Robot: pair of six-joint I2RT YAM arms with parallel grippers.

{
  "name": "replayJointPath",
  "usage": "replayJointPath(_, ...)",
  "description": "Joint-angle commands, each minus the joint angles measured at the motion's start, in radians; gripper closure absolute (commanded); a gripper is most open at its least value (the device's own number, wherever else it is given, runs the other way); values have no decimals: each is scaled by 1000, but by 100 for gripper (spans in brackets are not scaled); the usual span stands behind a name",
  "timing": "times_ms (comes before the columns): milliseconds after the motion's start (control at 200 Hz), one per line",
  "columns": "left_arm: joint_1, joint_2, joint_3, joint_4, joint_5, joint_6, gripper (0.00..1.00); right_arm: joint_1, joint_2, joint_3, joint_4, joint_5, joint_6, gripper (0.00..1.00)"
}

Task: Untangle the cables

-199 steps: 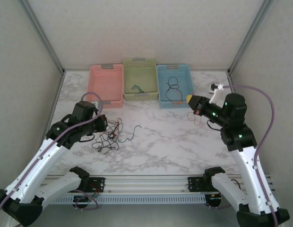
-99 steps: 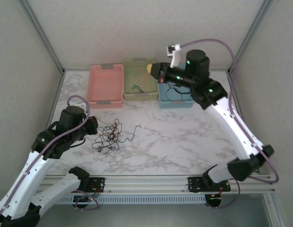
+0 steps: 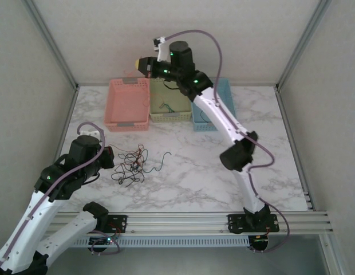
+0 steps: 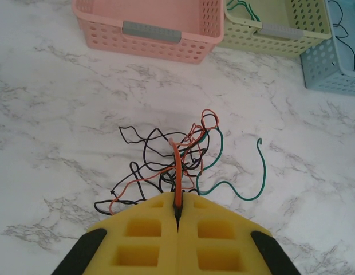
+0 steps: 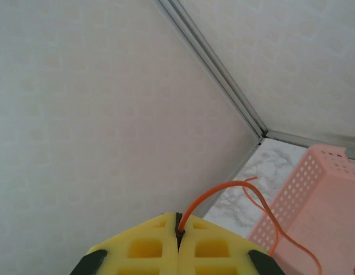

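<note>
Orange cable [image 5: 223,185] pinched in right claw [image 5: 178,222] near pink basket [image 5: 315,206]; left claw [image 4: 177,207] clamps red-orange strand [image 4: 176,172] of tangle [image 4: 169,160].

Left wrist camera: the bottom edge slices the yellow pads [image 4: 142,232] of the left gripper [image 4: 177,206], and the orange cable [image 4: 177,172] vanishes into the seam between them. The blue basket [image 4: 332,74] runs off the right edge. From above, the right arm [image 3: 217,112] covers part of that basket, and the tangle [image 3: 130,165] is too fine to sort strand from strand.
</note>
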Motion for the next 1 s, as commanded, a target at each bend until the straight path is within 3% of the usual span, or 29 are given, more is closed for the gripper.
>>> replayJointPath(0, -2, -21, -11, -2, -25, 20, 100, 10, 169, 202, -27, -35, 76, 100)
replayJointPath(80, -2, -24, -13, 0, -19, 20, 100, 12, 233, 207, 27, -47, 118, 100)
replayJointPath(220, -3, -19, -14, 4, -11, 21, 100, 29, 245, 65, 102, -38, 133, 100)
replayJointPath(546, -2, -10, -17, 6, -2, 24, 100, 76, 349, 107, -33, -17, 49, 100)
replayJointPath(996, -2, 1, -19, 8, 6, 24, 100, 87, -34, 104, -114, 76, -172, 100)
